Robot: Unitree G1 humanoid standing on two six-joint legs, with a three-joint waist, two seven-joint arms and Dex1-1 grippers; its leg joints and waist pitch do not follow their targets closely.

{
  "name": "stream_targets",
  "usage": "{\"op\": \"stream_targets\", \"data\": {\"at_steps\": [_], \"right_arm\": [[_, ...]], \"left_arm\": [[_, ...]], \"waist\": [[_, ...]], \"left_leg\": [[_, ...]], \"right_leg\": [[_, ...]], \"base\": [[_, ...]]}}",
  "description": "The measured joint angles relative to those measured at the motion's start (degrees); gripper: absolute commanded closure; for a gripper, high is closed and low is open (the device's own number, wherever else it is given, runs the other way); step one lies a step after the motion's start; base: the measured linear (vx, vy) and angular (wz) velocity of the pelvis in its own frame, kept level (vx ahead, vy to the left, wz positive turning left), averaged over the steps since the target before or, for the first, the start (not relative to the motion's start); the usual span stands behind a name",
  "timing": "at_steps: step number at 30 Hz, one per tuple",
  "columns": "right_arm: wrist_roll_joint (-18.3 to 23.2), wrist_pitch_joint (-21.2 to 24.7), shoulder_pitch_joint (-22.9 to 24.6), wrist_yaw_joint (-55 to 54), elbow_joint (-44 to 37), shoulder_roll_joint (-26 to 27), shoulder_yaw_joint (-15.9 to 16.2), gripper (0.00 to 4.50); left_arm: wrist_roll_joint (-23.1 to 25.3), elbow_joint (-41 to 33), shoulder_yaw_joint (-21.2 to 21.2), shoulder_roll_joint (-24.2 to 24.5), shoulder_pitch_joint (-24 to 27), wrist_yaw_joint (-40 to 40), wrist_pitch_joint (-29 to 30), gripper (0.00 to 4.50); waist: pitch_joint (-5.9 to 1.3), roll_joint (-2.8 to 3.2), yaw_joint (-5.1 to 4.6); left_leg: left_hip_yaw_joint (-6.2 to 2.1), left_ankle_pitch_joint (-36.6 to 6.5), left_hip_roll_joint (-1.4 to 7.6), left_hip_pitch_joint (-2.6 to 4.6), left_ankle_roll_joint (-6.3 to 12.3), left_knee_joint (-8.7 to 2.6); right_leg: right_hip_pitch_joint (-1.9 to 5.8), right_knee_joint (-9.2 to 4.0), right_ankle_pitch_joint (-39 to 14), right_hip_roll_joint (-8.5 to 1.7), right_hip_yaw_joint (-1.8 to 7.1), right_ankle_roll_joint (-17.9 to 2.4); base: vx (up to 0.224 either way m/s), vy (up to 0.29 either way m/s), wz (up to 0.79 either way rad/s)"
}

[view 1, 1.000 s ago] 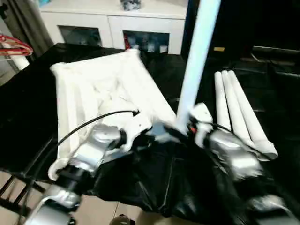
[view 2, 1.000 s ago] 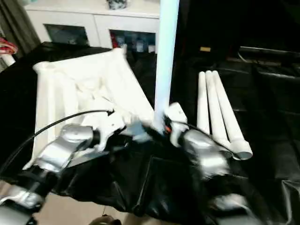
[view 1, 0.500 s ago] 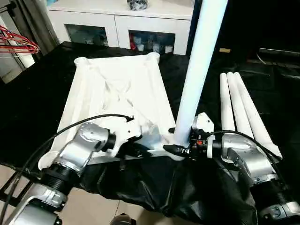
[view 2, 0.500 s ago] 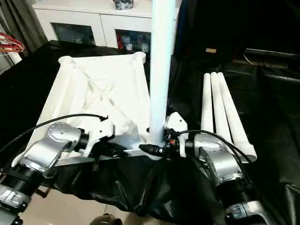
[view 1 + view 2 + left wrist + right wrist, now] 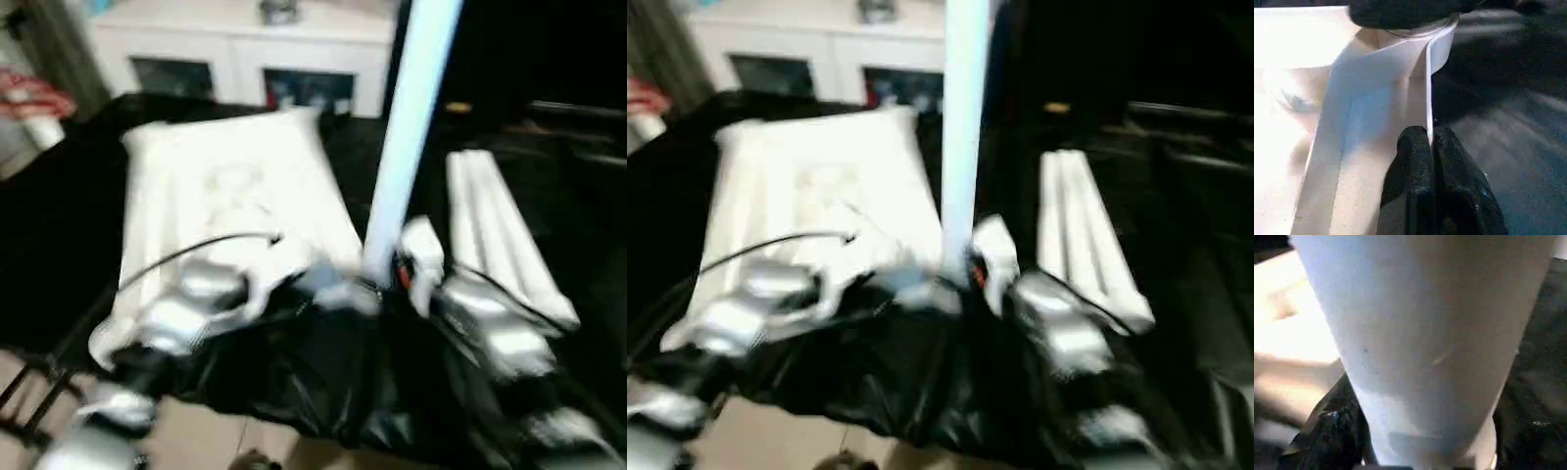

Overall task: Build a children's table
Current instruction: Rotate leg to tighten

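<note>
1. The white table top lies upside down on the black-covered bench, left of centre in the head views.
2. One leg stands upright at its near right corner.
3. Three more legs lie together at centre right.
4. The left gripper is pinched onto the top's thin rim.
5. The right gripper is at the upright leg's base; whether it grips is unclear.

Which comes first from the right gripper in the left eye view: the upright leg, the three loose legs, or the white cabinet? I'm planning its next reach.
From the right gripper:
1. Upright leg, right at the gripper, standing in the table top's near corner.
2. Three loose legs, lying on the black cloth to its right.
3. White cabinet, at the back.
</note>
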Motion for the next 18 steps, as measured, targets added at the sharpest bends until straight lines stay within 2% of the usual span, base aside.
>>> {"op": "stream_targets", "data": {"at_steps": [5,7,8,11,14,18], "right_arm": [[-0.3,-0.8,-3.0,-8.6,4.2,2.3,-1.6,1.75],[-0.5,-2.1,-3.4,-8.8,5.4,2.8,-2.2,1.2],[-0.5,-2.5,-3.6,-8.7,5.9,3.0,-2.7,1.2],[-0.5,-3.6,-3.6,-8.3,6.8,3.2,-3.0,0.8],[-0.7,-4.6,-3.0,-4.8,6.6,1.9,-1.7,0.72],[-0.8,-5.8,0.1,4.3,3.3,-1.4,1.2,0.72]], "left_arm": [[1.2,0.1,0.1,-3.3,-0.4,6.1,1.9,4.5],[1.4,0.1,0.1,-3.5,-0.4,6.4,1.9,4.5],[1.4,0.0,0.1,-3.6,-0.4,6.4,1.9,4.5],[1.4,-0.4,0.0,-3.5,-0.3,6.1,1.9,4.5],[1.2,-1.6,0.0,-2.6,0.3,4.5,1.8,4.5],[-0.2,-3.5,-0.4,0.5,1.6,-0.8,0.2,4.5]], "waist": [[-0.15,0.22,0.19],[-0.18,0.28,0.25],[-0.2,0.31,0.25],[-0.21,0.32,0.27],[-0.2,0.32,0.27],[-0.19,0.34,0.36]], "left_leg": [[0.0,0.0,0.0,0.0,-0.02,-0.14],[0.0,0.0,0.0,-0.02,-0.02,-0.15],[0.0,0.0,0.0,-0.03,-0.02,-0.15],[0.0,0.0,-0.01,-0.11,-0.01,-0.15],[0.0,0.0,0.0,-0.19,-0.01,-0.15],[0.0,0.0,0.0,-0.3,0.01,-0.16]], "right_leg": [[-0.01,-0.01,0.2,0.0,-0.02,-0.2],[-0.01,-0.01,0.2,0.0,-0.01,-0.2],[-0.01,-0.02,0.1,0.0,-0.01,-0.1],[-0.04,-0.08,0.1,0.0,-0.01,-0.1],[-0.1,-0.1,0.1,0.0,-0.03,-0.1],[-0.17,-0.15,0.1,0.01,-0.05,-0.1]], "base": [[0.0,0.0,0.0],[0.0,0.0,0.0],[0.0,0.0,0.0],[0.0,0.0,0.0],[0.0,0.0,0.0],[0.0,0.0,0.0]]}}
